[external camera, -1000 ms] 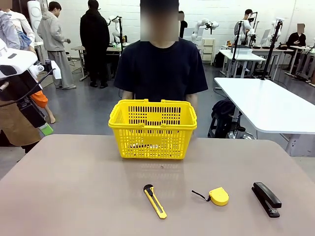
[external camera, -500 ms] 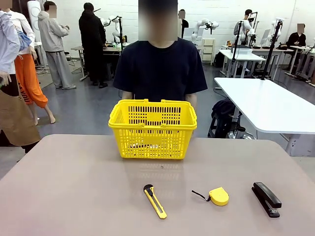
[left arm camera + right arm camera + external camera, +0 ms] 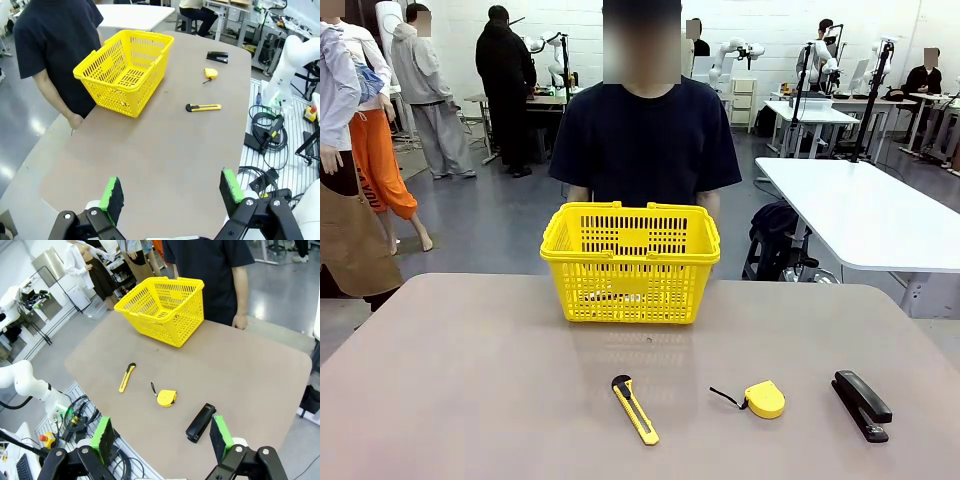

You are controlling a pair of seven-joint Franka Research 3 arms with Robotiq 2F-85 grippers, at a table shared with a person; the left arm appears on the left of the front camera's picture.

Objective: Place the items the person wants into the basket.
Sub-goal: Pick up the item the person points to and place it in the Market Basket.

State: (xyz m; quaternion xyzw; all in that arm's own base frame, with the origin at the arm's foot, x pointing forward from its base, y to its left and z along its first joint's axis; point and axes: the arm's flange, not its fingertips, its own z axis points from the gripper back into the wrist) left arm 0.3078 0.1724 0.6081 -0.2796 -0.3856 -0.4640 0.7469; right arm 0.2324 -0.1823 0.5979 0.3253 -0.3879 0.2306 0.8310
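The yellow basket (image 3: 630, 262) stands at the far middle of the table, right in front of the person (image 3: 650, 140) in a dark T-shirt. Something small shows through the lattice low inside the basket; I cannot tell what. A yellow tape measure (image 3: 763, 399) with a black strap lies near the front edge, right of centre. My left gripper (image 3: 171, 192) hangs open high above the table's left end, far from the basket (image 3: 125, 70) and tape measure (image 3: 210, 73). My right gripper (image 3: 162, 437) is open above the right front corner, nearest the stapler.
A yellow-black box cutter (image 3: 635, 409) lies left of the tape measure and a black stapler (image 3: 861, 405) to its right. The person's hand (image 3: 241, 321) rests at the table's far edge beside the basket (image 3: 162, 310). Cables lie on the ribbed metal bench beside the table (image 3: 150, 150).
My left arm, seen at the front view's left edge a second ago, has drawn out of that view. Nothing on the table has moved.
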